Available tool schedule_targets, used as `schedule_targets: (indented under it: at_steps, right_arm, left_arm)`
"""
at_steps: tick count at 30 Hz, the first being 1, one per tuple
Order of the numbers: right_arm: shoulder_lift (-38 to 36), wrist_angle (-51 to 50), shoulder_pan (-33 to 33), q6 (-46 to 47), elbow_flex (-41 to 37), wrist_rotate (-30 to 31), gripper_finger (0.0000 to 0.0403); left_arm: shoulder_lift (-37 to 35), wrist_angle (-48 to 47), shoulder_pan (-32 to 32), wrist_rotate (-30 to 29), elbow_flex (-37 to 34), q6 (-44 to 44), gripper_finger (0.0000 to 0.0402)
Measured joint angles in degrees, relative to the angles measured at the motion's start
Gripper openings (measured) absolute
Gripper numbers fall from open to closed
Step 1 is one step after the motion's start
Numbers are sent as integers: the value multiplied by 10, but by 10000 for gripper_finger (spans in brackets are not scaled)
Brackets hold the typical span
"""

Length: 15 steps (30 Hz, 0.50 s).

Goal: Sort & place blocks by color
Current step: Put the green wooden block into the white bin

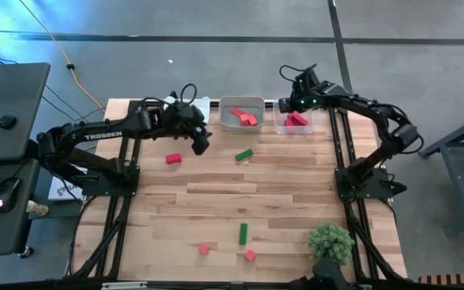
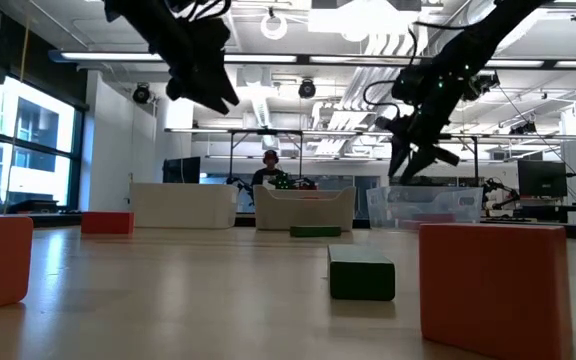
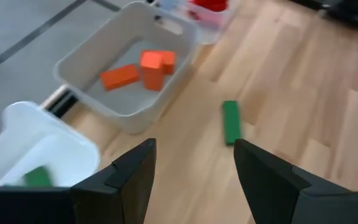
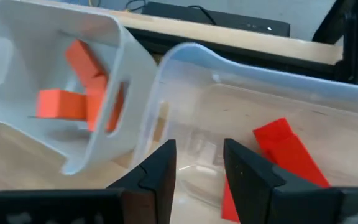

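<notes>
Red blocks (image 4: 284, 155) lie under right fingers (image 4: 199, 163) (parted, empty); left fingers (image 3: 191, 163) wide, empty.

- A grey tray (image 1: 242, 104) sits at the table's (image 1: 256, 185) far edge, near the middle.
- A clear tray (image 1: 281, 122) stands just beside it, toward the right edge.
- A white tray (image 3: 55, 146) lies on its other side.
- A bushy green plant ball (image 1: 331, 240) rests near the near right corner.
- A person (image 2: 270, 172) sits in the room beyond the far edge.
</notes>
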Motion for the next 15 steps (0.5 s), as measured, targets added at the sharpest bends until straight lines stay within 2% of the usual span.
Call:
schedule_targets:
  at_steps: [8,15]
  right_arm:
    - [-38,-16,50,13,17,0,123]
    - [-79,-17,118,42,17,11,124]
  left_arm:
    - [0,8,-44,-3,0,0,205]
    - [0,31,-55,-11,0,0,211]
